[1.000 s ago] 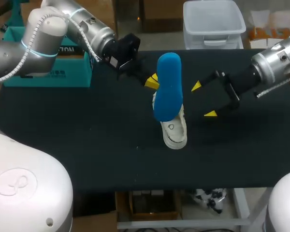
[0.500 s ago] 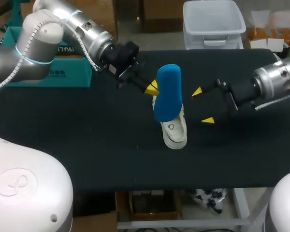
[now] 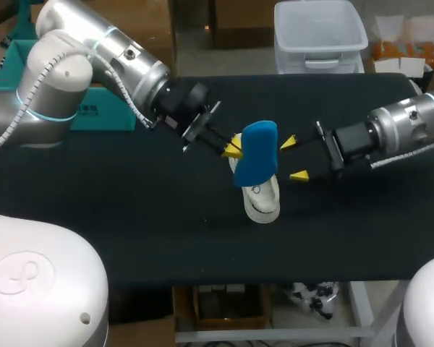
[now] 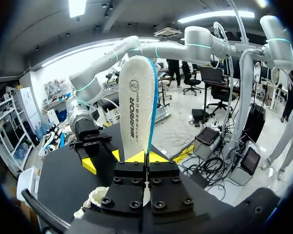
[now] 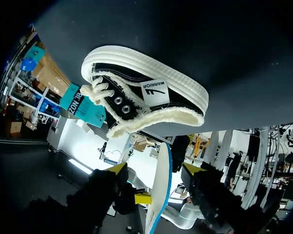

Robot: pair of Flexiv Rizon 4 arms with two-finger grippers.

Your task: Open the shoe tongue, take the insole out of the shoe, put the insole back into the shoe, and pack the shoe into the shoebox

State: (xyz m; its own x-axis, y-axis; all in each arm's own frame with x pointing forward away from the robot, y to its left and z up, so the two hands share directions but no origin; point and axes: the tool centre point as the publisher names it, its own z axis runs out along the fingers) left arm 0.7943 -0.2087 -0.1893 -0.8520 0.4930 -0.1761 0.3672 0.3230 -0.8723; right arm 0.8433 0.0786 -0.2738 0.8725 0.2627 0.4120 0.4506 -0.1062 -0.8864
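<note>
head view has the left end effector point(image 3: 233, 147) clenched on the left edge of the blue insole point(image 3: 257, 150), carrying it in the air over the far part of the shoe point(image 3: 262, 200), which lies in the middle of the worktop point(image 3: 130, 217) with its near end showing past the insole. left wrist view confirms the grip: the insole point(image 4: 136, 109) rises straight out from between the two shut yellow tips, pale face and thin blue edge showing, and this looks like a hold chosen to leave most of its length free. the right end effector point(image 3: 294, 159) comes in from the right, released, its tips spread just beside the insole's right edge. in the right wrist view the insole point(image 5: 161, 195) stands between the parted fingers point(image 5: 118, 168) with a gap on each side, so nothing is gripped there. i judge it is lined up to take or steady the free end. the worktop is dark, matt and flat, so the shoe sits steady. the teal shoebox point(image 3: 108, 116) waits at the far left, well apart from the shoe, so packing looks some way off.
</note>
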